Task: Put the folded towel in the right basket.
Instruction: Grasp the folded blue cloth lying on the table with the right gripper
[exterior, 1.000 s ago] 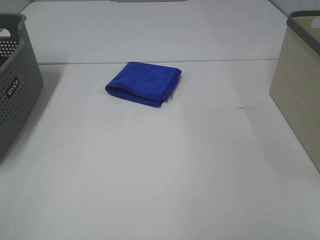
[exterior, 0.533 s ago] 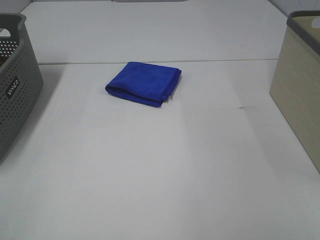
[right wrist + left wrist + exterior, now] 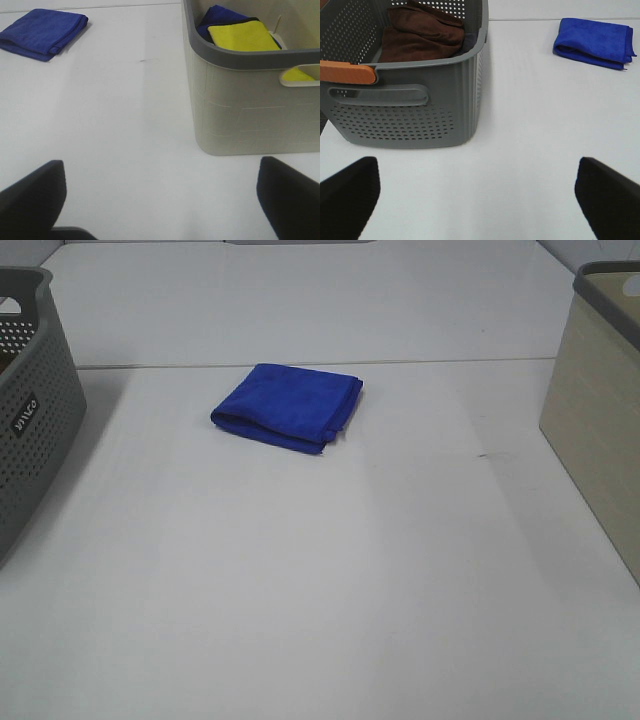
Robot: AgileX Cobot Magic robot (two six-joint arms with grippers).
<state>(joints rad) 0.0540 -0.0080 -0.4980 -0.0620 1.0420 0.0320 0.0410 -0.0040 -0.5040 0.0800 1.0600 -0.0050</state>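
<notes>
Lying unmoved since the earlier frames, the towel (image 3: 288, 406) sits on the table (image 3: 330, 580); left gripper (image 3: 477, 197) and right gripper (image 3: 160, 197) both gape wide.

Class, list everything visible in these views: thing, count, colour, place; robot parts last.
table: one, white, under everything.
folded towel: one, blue, on table between the baskets.
left basket: one, grey, table's left edge.
brown cloth: count unclear, brown, inside left basket.
right basket: one, beige with grey rim, table's right edge.
yellow cloth: one, yellow, inside right basket atop a blue cloth.
left gripper: one, black, open, near left basket.
right gripper: one, black, open, near right basket.
</notes>
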